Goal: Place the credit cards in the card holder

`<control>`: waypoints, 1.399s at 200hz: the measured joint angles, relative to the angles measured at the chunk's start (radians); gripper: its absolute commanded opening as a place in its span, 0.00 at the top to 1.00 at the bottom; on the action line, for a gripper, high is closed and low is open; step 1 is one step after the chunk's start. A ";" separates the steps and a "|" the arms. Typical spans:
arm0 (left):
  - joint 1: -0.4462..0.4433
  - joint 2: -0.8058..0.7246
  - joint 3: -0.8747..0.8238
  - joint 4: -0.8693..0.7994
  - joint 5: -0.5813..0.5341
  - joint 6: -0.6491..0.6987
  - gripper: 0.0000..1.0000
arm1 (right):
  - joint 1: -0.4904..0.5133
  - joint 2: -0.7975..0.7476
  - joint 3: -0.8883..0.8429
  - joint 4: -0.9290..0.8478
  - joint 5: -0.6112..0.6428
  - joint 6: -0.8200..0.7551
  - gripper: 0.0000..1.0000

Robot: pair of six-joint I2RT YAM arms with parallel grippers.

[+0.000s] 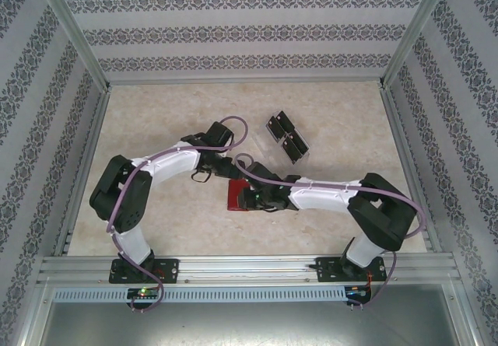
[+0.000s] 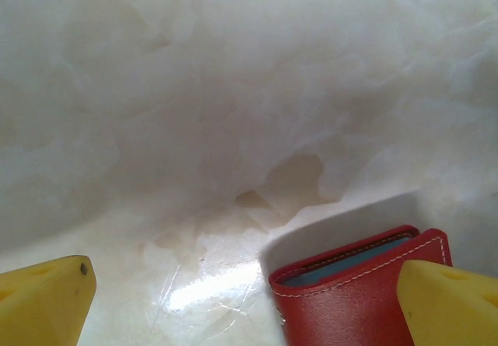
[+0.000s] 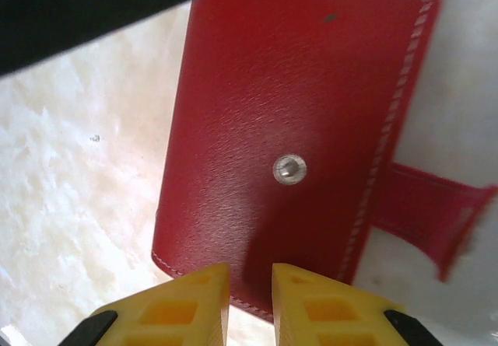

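Right tool [image 3: 249,303] over card holder [image 3: 296,105] | left tool [image 2: 247,305] beside | credit cards [image 1: 285,135] apart

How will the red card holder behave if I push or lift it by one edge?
Probably slides rather than tips: the card holder lies flat and folded on the smooth, glossy table. Likely bends somewhat, since it looks like soft stitched leather. Its unfastened snap tab may flop or catch.

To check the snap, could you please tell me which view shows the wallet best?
Right wrist: the wallet is close and sharp, showing stitched face, stud and loose tab. Left wrist catches one corner and blue lining; the top view gives a small, partly covered red patch.
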 measured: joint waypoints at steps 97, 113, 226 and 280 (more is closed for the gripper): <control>0.000 0.012 -0.058 -0.019 -0.023 -0.031 0.00 | 0.006 0.039 0.001 0.046 -0.024 -0.002 0.78; 0.000 0.005 -0.076 -0.010 -0.022 -0.047 0.00 | 0.006 0.039 0.001 0.043 -0.027 -0.008 0.79; -0.001 -0.284 -0.289 0.029 -0.045 -0.188 0.00 | -0.010 0.039 0.001 0.032 -0.078 -0.098 0.79; -0.023 -0.432 -0.436 0.118 0.006 -0.260 0.00 | -0.020 0.045 0.002 0.035 -0.103 -0.098 0.79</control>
